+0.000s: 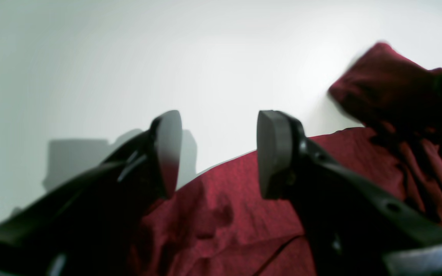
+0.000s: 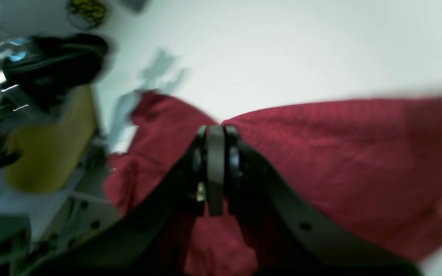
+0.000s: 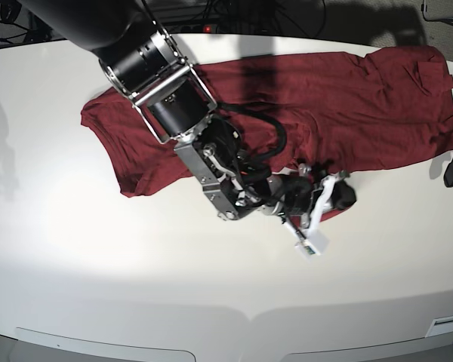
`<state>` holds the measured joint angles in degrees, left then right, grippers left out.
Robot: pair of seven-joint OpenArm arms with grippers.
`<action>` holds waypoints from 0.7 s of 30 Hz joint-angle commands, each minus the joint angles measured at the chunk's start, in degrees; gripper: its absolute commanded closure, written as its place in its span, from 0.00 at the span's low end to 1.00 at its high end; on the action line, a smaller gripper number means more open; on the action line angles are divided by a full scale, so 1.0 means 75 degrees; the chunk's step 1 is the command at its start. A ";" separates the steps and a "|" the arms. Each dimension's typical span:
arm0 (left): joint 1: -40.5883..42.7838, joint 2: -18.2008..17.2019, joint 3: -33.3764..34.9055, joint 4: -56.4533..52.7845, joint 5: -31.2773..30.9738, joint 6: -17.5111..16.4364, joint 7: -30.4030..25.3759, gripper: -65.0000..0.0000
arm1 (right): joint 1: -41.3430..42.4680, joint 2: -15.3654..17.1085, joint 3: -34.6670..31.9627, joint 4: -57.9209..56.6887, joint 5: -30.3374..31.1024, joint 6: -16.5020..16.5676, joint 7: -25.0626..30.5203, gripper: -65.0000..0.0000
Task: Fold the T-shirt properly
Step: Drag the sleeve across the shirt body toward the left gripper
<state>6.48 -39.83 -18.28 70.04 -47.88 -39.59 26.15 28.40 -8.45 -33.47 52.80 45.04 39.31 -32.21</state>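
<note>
Maroon T-shirt (image 2: pixel 340 153) pinched in right gripper (image 2: pixel 216 132) jaws, left gripper (image 1: pixel 219 153) jaws wide apart, empty

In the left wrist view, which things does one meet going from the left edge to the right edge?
White table → shadow on the table → left gripper with jaws apart, over the flat T-shirt → raised bunch of the T-shirt.
</note>
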 commanded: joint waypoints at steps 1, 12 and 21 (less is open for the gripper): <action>-0.0099 -0.0216 -0.0070 0.0131 -0.0160 -0.0054 -0.0166 0.53 | 0.0187 -0.0074 -0.0184 0.0181 0.0096 0.0092 0.0032 1.00; -0.0099 -0.0216 -0.0070 0.0131 0.0003 -0.0054 -0.0114 0.53 | 0.0102 -0.0074 -0.1722 0.0219 0.1180 0.0092 0.0061 1.00; -0.0099 -0.0216 -0.0070 0.0131 0.0000 -0.0054 -0.0076 0.53 | 0.0105 -0.0074 -0.1853 0.0219 0.1480 0.0092 0.0152 1.00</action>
<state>6.48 -39.86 -18.28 70.04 -46.98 -39.59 26.89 27.62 -8.25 -47.64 53.30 54.65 39.31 -32.38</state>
